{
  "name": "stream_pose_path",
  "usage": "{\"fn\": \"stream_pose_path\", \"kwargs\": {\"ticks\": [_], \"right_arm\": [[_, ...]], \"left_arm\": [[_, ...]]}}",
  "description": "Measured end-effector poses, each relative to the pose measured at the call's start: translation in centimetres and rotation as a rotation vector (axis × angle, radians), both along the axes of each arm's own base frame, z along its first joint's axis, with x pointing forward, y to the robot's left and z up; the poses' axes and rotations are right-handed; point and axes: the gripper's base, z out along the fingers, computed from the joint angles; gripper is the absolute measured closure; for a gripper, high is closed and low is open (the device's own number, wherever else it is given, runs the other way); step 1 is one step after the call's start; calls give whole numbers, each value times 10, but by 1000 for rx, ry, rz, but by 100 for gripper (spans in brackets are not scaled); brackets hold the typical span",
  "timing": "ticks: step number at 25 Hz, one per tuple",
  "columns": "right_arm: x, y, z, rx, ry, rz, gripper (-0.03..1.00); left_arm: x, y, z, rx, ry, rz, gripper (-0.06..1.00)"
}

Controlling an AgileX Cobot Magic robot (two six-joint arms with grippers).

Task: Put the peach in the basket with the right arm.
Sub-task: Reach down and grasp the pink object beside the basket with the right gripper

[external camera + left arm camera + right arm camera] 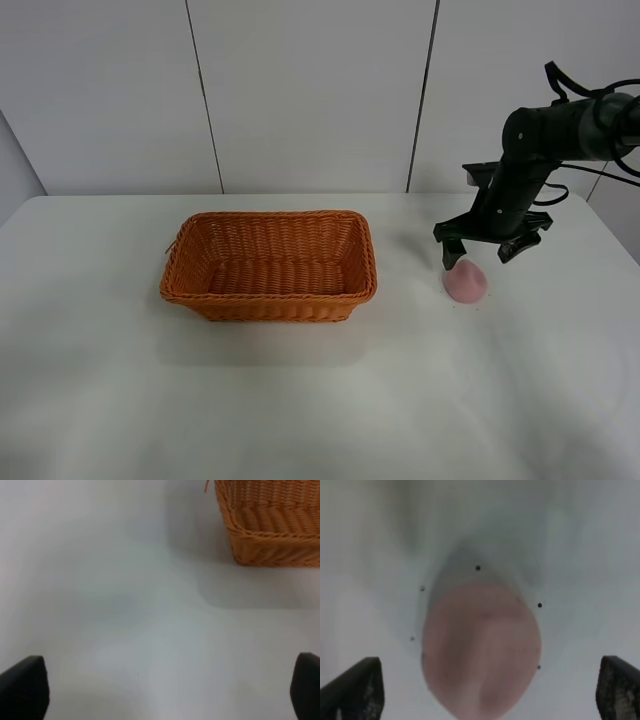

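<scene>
White table (pixel 300 410) in front of a plain panelled wall (pixel 300 90). Basket (pixel 270 262) sits upright near the middle of the table, nothing visible inside it. Peach (pixel 466 282) lies on the table to the right of the basket, well apart from it, not in the basket. Right arm (pixel 530 150) comes in from the right edge, elbow high, forearm angled down toward the table, right gripper (pixel 478 258) pointing down right over the peach. Its fingers (pixel 450 258) are spread wide. In the right wrist view the peach (pixel 480 650) fills the space between the two fingertips (pixel 355 690) with a gap on each side, nothing pinched; can't tell how far above the table the tips are. Small dark specks (pixel 478 568) lie on the table around the peach. Left gripper (pixel 165 690) shows only in its wrist view: fingers (pixel 22 690) spread wide over bare table, holding nothing, one end of the basket (pixel 270 530) ahead of it.
</scene>
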Motion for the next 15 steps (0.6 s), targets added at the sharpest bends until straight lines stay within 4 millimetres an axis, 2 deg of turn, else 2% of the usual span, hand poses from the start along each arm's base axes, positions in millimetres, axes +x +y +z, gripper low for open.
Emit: {"fn": "stream_pose_path", "kwargs": {"ticks": [8,11,13,15], "right_arm": [[3,0,-38,-4,70,-4,32],[3,-1,-45,-6,87,-6,33],[3,-1,-46,-6,89,-6,39],[3,-1,-46,-6,89,-6,53]], "left_arm": [[0,0,0,0,0,0,-5],[0,0,0,0,0,0,-5],[0,0,0,0,0,0,-5],[0,0,0,0,0,0,-5]]}}
